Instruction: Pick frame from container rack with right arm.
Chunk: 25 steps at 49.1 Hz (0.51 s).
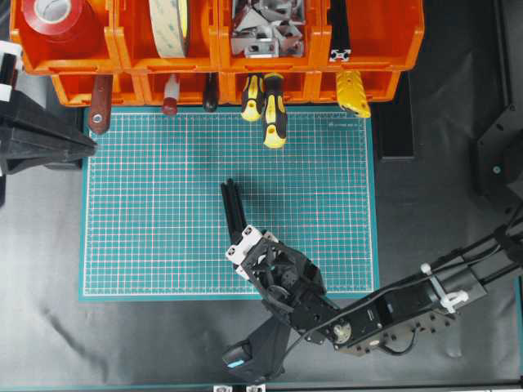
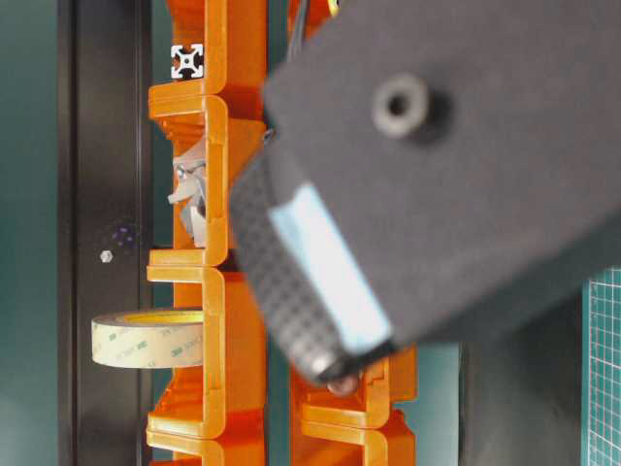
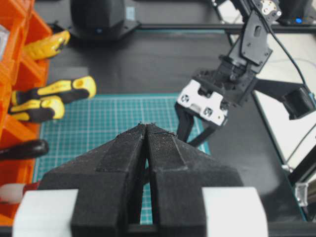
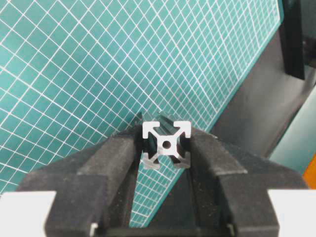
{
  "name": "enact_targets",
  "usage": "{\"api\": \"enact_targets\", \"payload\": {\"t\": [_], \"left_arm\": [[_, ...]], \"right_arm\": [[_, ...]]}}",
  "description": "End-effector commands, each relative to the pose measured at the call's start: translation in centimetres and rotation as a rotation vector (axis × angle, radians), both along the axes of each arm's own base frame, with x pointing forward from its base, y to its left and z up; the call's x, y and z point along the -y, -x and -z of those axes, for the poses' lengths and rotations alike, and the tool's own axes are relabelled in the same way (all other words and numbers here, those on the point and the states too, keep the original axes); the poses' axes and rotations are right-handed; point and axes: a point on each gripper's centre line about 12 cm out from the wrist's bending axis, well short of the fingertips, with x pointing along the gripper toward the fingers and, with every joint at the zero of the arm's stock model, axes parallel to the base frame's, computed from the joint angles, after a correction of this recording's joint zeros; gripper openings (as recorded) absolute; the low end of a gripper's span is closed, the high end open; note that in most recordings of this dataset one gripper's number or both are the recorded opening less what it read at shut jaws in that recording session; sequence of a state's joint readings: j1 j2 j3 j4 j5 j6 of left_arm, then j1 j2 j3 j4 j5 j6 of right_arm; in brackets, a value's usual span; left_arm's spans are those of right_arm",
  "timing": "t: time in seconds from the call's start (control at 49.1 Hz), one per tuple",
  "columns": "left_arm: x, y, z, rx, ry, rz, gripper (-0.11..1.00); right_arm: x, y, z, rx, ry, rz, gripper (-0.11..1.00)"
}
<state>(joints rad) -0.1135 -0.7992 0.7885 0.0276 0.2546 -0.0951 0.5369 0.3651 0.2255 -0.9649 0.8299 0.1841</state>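
Note:
My right gripper (image 4: pixel 167 144) is shut on a frame (image 4: pixel 167 134), a black slotted bar whose silvery square cut end faces the wrist camera between the pads. In the overhead view this gripper (image 1: pixel 246 243) is above the middle of the green mat (image 1: pixel 163 204), well clear of the orange container rack (image 1: pixel 380 37). Another frame (image 1: pixel 339 33) lies in the rack's upper right bin; its cut end also shows in the table-level view (image 2: pixel 186 60). My left gripper (image 3: pixel 147 126) is shut and empty, parked at the mat's left edge (image 1: pixel 88 145).
The rack's lower bins hold yellow-and-black screwdrivers (image 1: pixel 274 110), red and brown handled tools (image 1: pixel 100 102) and a yellow tool (image 1: pixel 353 91). The upper bins hold red tape (image 1: pixel 57 20), a beige tape roll (image 1: pixel 170 24) and grey corner brackets (image 1: pixel 265 28).

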Motion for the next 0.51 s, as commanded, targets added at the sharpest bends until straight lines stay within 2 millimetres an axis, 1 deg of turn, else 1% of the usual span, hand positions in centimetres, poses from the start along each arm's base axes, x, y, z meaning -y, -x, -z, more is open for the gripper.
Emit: {"api": "enact_targets", "payload": {"t": [0.0,0.489], "left_arm": [[0.08,-0.12,-0.50,0.018,0.001,0.003,0.00],[0.09,-0.11,-0.56,0.031,0.002,0.003,0.00]], "right_arm": [[2.61,-0.95,-0.51,0.012,-0.002,0.059,0.25],[2.85,-0.63,-0.27,0.008,-0.010,0.067,0.25]]}}
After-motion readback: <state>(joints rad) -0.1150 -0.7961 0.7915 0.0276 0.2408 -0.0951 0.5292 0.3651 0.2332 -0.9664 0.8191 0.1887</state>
